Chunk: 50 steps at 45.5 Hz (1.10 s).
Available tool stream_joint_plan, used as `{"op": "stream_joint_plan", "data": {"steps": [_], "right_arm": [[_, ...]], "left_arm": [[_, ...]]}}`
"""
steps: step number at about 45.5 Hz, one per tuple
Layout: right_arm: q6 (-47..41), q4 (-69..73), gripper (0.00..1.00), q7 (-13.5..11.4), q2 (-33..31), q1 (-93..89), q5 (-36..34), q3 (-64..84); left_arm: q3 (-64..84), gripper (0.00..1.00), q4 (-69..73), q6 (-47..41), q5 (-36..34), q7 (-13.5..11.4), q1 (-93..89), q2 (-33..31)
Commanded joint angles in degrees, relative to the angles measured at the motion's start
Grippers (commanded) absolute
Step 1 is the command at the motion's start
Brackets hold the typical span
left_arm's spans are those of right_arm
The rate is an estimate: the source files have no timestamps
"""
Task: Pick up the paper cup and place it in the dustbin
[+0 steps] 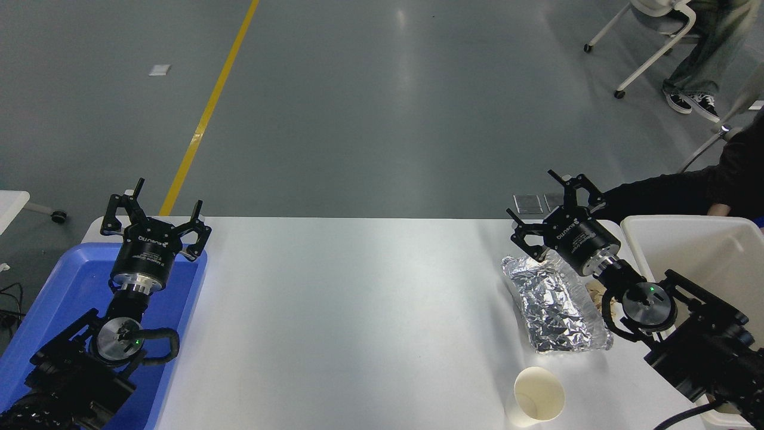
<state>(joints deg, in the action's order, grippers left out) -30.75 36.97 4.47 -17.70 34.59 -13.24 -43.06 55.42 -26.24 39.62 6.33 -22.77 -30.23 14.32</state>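
The small cream-white paper cup (536, 397) stands on the white table near its front edge at the right, mouth tilted toward me. The off-white dustbin (674, 226) stands at the table's right edge. My right gripper (540, 206) is open and empty, hovering above the far end of the crumpled silver foil packet (552, 301), well behind the cup. My left gripper (154, 212) is open and empty, parked over the blue tray at the lower left.
The shallow blue tray (71, 280) sits at the table's left edge. A person's dark sleeve (668, 191) reaches in behind the dustbin at the right. Chairs and another person's legs (698, 65) are at the far right.
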Motion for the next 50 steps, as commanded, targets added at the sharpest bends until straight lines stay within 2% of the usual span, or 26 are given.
{"op": "stream_joint_plan", "data": {"steps": [1,13,20,27,31,41,50], "right_arm": [[0.1,0.3,1.00,0.0,-0.1,-0.1,0.1,-0.2],[0.0,1.8,1.00,-0.2,-0.4,1.9,0.8,0.6],[0.0,5.8,1.00,-0.2,-4.7,7.4,6.6,6.9],[-0.7,6.0,1.00,-0.2,-9.5,20.1,9.9,24.5],[-1.9,6.4,1.00,-0.2,-11.0,32.0,10.5,40.1],[-5.0,14.7,1.00,-0.9,-9.9,57.4,11.4,73.1],[-6.9,24.8,1.00,-0.9,-5.6,75.1,13.0,92.4]], "left_arm": [[0.4,1.00,0.0,0.1,0.0,0.4,0.1,-0.2],[0.0,1.00,0.0,0.1,0.0,0.0,0.0,0.0],[0.0,1.00,0.0,0.1,0.0,0.0,0.0,0.0],[0.0,1.00,0.0,0.1,0.0,0.0,0.0,0.0],[0.0,1.00,0.1,0.1,0.0,0.0,0.0,0.0],[0.1,1.00,0.1,0.0,0.0,0.0,0.1,0.0],[0.1,1.00,0.0,0.0,0.0,0.0,0.1,0.0]]}}
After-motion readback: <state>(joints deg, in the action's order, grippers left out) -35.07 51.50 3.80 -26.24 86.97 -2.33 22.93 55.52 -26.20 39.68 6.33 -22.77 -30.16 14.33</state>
